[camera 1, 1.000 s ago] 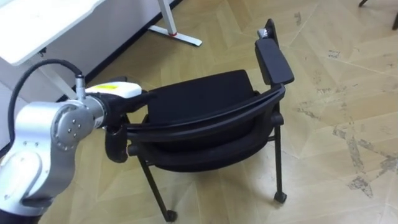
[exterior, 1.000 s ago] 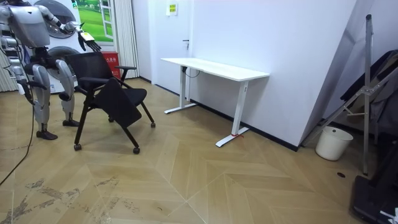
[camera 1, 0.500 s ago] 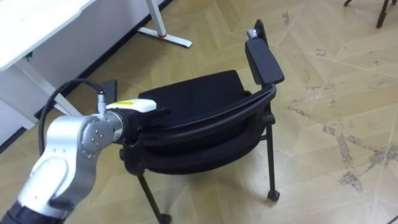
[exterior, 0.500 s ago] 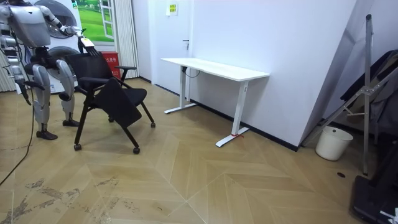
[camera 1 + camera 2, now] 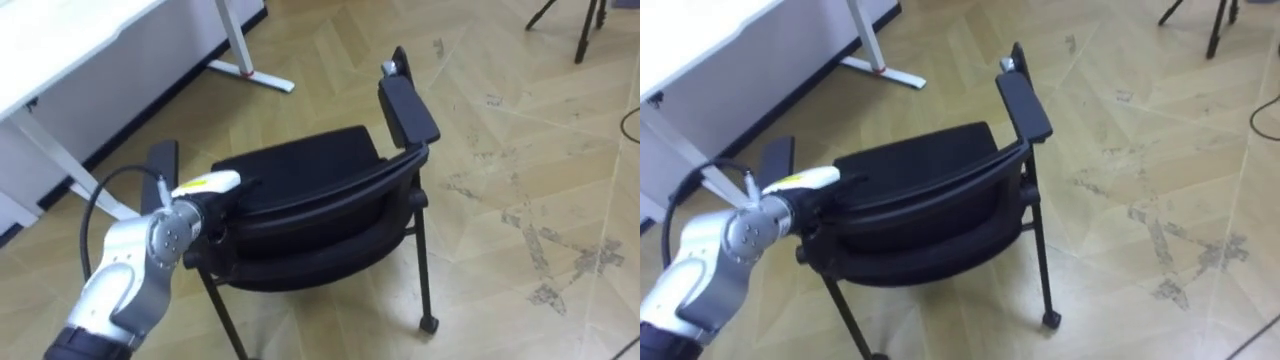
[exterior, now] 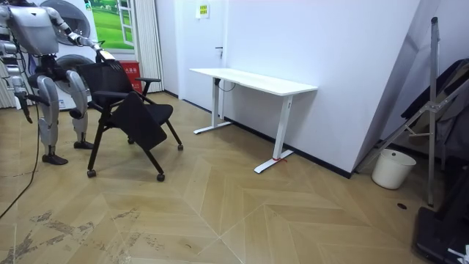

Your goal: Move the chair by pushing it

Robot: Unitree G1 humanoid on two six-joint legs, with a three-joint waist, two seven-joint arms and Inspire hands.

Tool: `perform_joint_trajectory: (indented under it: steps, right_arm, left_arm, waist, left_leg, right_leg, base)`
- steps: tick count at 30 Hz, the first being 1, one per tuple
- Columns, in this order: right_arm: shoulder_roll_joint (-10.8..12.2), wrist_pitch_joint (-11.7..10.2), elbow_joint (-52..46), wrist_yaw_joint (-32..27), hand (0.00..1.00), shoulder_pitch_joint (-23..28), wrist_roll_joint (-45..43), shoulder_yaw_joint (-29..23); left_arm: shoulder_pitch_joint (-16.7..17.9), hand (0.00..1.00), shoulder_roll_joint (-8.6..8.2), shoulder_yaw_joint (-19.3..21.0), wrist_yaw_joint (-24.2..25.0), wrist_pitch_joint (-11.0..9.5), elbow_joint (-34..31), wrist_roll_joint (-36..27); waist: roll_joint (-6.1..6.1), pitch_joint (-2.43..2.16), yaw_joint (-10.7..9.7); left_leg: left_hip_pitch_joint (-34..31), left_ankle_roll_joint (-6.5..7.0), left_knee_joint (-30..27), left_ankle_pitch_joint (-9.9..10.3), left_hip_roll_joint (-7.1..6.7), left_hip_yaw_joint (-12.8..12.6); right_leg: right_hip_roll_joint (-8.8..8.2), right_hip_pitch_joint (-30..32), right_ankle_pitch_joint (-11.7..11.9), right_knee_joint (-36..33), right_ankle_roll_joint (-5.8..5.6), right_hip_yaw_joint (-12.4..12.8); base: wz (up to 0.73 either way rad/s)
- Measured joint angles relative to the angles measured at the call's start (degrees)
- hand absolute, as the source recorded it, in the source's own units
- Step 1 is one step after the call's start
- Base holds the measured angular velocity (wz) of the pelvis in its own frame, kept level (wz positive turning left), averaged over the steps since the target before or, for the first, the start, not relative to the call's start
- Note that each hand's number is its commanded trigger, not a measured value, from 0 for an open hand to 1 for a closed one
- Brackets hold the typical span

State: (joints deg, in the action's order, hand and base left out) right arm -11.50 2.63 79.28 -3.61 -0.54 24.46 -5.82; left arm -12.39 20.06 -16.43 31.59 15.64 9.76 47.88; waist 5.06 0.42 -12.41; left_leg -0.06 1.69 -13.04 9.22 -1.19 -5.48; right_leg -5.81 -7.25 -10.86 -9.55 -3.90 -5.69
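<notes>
Left eye view: the black fabric-seated armchair on castors stands on the pale herringbone wood floor, near the white metal-legged desk. The left hand is at the backrest's top rail; whether it grips or presses flat I cannot tell. In the room view the robot stands behind the chair, its right hand hanging at its side

Head eyes steeply over chair, room camera afar
</notes>
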Motion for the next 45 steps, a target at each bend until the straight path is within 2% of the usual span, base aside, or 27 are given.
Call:
perform_joint_trajectory:
  steps: [1, 2, 6, 11, 15, 18, 25, 30, 32, 33, 34, 38, 41, 43, 45]
  right_arm:
    - [-0.01, -0.01, -0.25, -0.09, 0.0, -0.04, 0.0, -0.1]
    - [-0.01, -0.01, -0.46, -0.16, 0.0, -0.05, -0.03, -0.14]
    - [0.38, 0.06, -0.71, -0.81, 0.0, 0.0, -0.35, -1.15]
    - [0.34, 1.23, -1.22, -1.66, 0.0, 0.08, -0.21, -2.33]
    - [0.33, 1.18, -1.93, -1.63, 0.0, -0.09, -0.34, -2.34]
    - [0.32, 1.19, -1.93, -1.71, 0.0, 0.0, -0.41, -2.39]
    - [0.35, 1.19, -2.0, -1.68, 0.0, 0.18, -0.5, -2.85]
    - [0.36, 1.19, -2.38, -1.55, 0.0, 0.28, -0.48, -3.77]
    - [0.35, 1.18, -3.87, -1.85, 0.0, 0.83, -0.8, -4.62]
    - [0.33, 1.18, -4.44, -2.4, 0.0, 0.87, -1.76, -5.15]
    - [0.3, 1.16, -4.75, -3.23, 0.0, 0.95, -3.02, -5.58]
    - [0.16, 1.23, -7.75, -7.03, 0.0, 1.7, -10.28, -5.55]
    - [-0.13, 1.29, -12.15, -10.45, 0.0, 1.73, -20.42, -6.39]
    - [-0.87, 1.31, -16.69, -12.13, 0.0, 1.73, -25.67, -6.38]
    - [-2.98, 1.57, -24.61, -12.76, 0.0, 1.8, -33.7, -6.39]
  left_arm:
    - [0.18, 0.78, -0.25, 0.19, -1.16, -0.15, 0.71, 0.03]
    - [0.39, 1.0, -0.34, 0.41, -1.7, -0.25, 0.99, 0.03]
    - [0.63, 1.0, -0.72, 1.46, -4.24, -0.68, 1.86, 0.06]
    - [1.04, 1.0, -0.78, 2.08, -4.81, -1.58, 1.58, 0.14]
    - [1.09, 1.0, -0.55, 1.65, -5.2, -2.47, 1.88, 1.48]
    - [1.86, 1.0, -0.57, 1.36, -7.35, -3.29, 2.22, 2.18]
    - [2.26, 1.0, -1.44, 1.29, -10.1, -3.47, 2.58, 2.51]
    - [2.4, 1.0, -1.47, 0.95, -11.15, -3.47, 2.4, 2.38]
    - [2.46, 1.0, -1.47, 0.94, -11.43, -3.48, 2.3, 2.36]
    - [2.53, 1.0, -1.47, 0.94, -11.56, -3.48, 2.41, 2.35]
    - [2.64, 1.0, -1.47, 0.9, -11.91, -3.48, 2.57, 2.28]
    - [2.65, 1.0, -1.45, 0.77, -12.48, -3.48, 2.72, 2.32]
    - [2.69, 1.0, -1.35, 0.77, -13.0, -3.53, 2.58, 2.29]
    - [2.67, 1.0, -1.28, 0.78, -13.33, -3.71, 2.23, 2.1]
    - [2.7, 1.0, -1.19, 0.76, -13.29, -3.72, 1.33, 2.08]
  waist:
    - [-0.21, 0.1, 0.01]
    - [-0.28, 0.12, 0.0]
    - [-1.22, 0.46, -0.77]
    - [-1.38, 0.35, -0.89]
    - [-1.42, 0.3, -1.15]
    - [-1.49, 0.26, -1.3]
    - [-2.19, -0.33, -1.38]
    - [-1.68, -0.67, -1.35]
    - [-1.7, -0.66, -1.34]
    - [-1.77, -0.61, -1.48]
    - [-2.26, -0.28, -1.57]
    - [-2.27, -0.27, -1.42]
    - [-2.13, -0.37, -1.05]
    - [-2.17, -0.34, -0.65]
    - [-2.39, -0.22, 0.3]
  left_leg:
    - [0.56, 0.0, 0.27, -0.01, 0.01, -0.52]
    - [0.75, 0.0, 0.32, -0.01, 0.01, -0.7]
    - [0.81, 0.08, 0.27, -0.07, -0.06, -0.78]
    - [0.51, 0.03, 0.38, -0.12, -0.07, -0.9]
    - [0.54, 0.03, 0.4, -0.13, -0.09, -0.91]
    - [0.56, 0.03, 0.32, -0.13, -0.08, -0.91]
    - [0.53, 0.03, 0.28, -0.13, -0.08, -0.89]
    - [0.54, 0.02, 0.32, -0.12, -0.06, -0.89]
    - [0.55, 0.02, 0.31, -0.12, -0.07, -0.89]
    - [0.63, 0.02, 0.29, -0.12, -0.08, -0.89]
    - [0.83, 0.01, 0.31, -0.1, -0.09, -0.89]
    - [0.73, 0.01, 0.32, -0.1, -0.09, -0.83]
    - [0.24, 0.02, 0.19, -0.11, -0.12, -1.01]
    - [-0.06, 0.05, 0.16, -0.12, -0.12, -1.08]
    - [-0.25, 0.05, 0.27, -0.13, -0.01, -1.8]
  right_leg:
    - [-0.01, -0.25, -0.16, 0.06, 0.07, 0.57]
    - [-0.01, -0.33, -0.2, 0.11, 0.04, 0.8]
    - [-0.04, -0.5, -0.31, 0.91, -0.02, 0.95]
    - [-0.03, -0.02, -0.3, 0.88, 0.0, 1.01]
    - [-0.03, -0.09, -0.3, 0.86, 0.01, 0.99]
    - [-0.03, -0.09, -0.3, 0.86, 0.01, 1.01]
    - [-0.03, -0.07, -0.29, 0.88, 0.02, 1.03]
    - [-0.03, -0.08, -0.28, 0.76, 0.03, 1.08]
    - [-0.03, -0.18, -0.27, 0.72, 0.05, 1.08]
    - [-0.03, -0.39, -0.26, 0.74, 0.06, 1.05]
    - [-0.03, -0.61, -0.26, 0.81, 0.06, 1.09]
    - [-0.02, -0.49, -0.27, 0.76, 0.05, 1.09]
    - [-0.03, 0.17, -0.29, 0.61, 0.02, 1.27]
    - [-0.03, 0.66, -0.29, 0.32, 0.02, 1.5]
    - [-0.03, 1.48, -0.31, -0.27, -0.01, 2.26]
  base:
    - [-0.23]
    - [-0.14]
    - [-0.01]
    - [0.0]
    - [0.0]
    - [0.0]
    - [0.0]
    - [0.0]
    - [0.0]
    - [0.0]
    - [0.0]
    - [0.0]
    - [-0.02]
    - [-0.06]
    - [-0.15]
